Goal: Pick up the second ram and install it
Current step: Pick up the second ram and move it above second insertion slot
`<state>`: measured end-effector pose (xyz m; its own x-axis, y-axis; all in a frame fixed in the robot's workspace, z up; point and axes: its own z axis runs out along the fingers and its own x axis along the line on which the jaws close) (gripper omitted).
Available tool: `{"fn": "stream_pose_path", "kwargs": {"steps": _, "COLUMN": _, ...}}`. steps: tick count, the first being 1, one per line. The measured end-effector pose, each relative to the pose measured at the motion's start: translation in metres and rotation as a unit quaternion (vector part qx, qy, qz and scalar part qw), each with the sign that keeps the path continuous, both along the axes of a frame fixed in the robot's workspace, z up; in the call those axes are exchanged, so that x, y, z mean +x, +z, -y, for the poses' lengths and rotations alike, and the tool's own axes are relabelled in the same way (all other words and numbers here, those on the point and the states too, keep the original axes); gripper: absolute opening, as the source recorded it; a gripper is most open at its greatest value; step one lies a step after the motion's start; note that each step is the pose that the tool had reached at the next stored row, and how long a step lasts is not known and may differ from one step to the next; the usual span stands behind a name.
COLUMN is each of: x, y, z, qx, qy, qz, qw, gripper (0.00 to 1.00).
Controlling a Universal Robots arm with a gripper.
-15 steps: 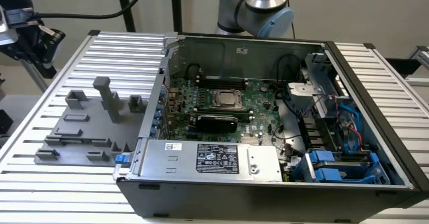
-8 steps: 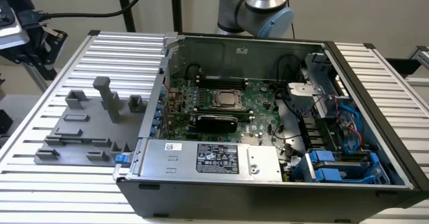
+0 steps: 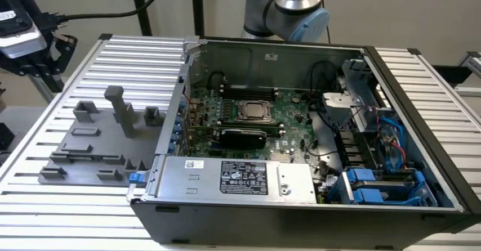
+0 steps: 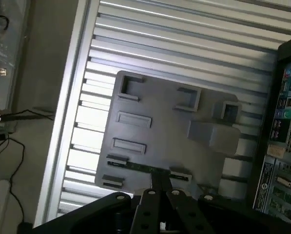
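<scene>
One ram (image 4: 130, 165) stands on its long side in holders along one edge of the grey tray (image 4: 169, 141), bare tray floor beside it; gripper (image 4: 159, 181) hangs above that edge, jaws together, well clear of the tray's upright blocks.

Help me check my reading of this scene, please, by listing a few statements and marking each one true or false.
1. The computer case is open, with its motherboard showing. True.
2. The grey tray lies on the slatted table, to the exterior view's left of the case. True.
3. The end effector is reaching inside the case. False: in the wrist view it hangs over the grey tray, outside the case.
4. The second ram is seated on the motherboard. False: the thin green stick stands on the tray, close to the end effector.
5. A fan cooler covers the processor socket. False: the socket is uncovered.
</scene>
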<state>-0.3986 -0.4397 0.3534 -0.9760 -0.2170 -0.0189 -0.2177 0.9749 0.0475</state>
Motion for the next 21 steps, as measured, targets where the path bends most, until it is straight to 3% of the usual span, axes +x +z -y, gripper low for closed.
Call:
{"fn": "stream_pose_path", "kwargs": {"steps": 6, "x": 0.000, "y": -0.0050, "z": 0.0000, "qx": 0.0000, "qy": 0.054, "qz": 0.0000, "qw": 0.9985, "gripper": 0.00}}
{"fn": "stream_pose_path", "kwargs": {"steps": 11, "x": 0.000, "y": -0.0094, "z": 0.0000, "qx": 0.0000, "qy": 0.100, "qz": 0.0000, "qw": 0.9950, "gripper": 0.00}}
{"fn": "stream_pose_path", "kwargs": {"steps": 16, "x": 0.000, "y": -0.0137, "z": 0.0000, "qx": 0.0000, "qy": 0.145, "qz": -0.0001, "qw": 0.9895, "gripper": 0.00}}
{"fn": "stream_pose_path", "kwargs": {"steps": 21, "x": 0.000, "y": -0.0179, "z": 0.0000, "qx": 0.0000, "qy": 0.190, "qz": 0.0000, "qw": 0.9818, "gripper": 0.00}}
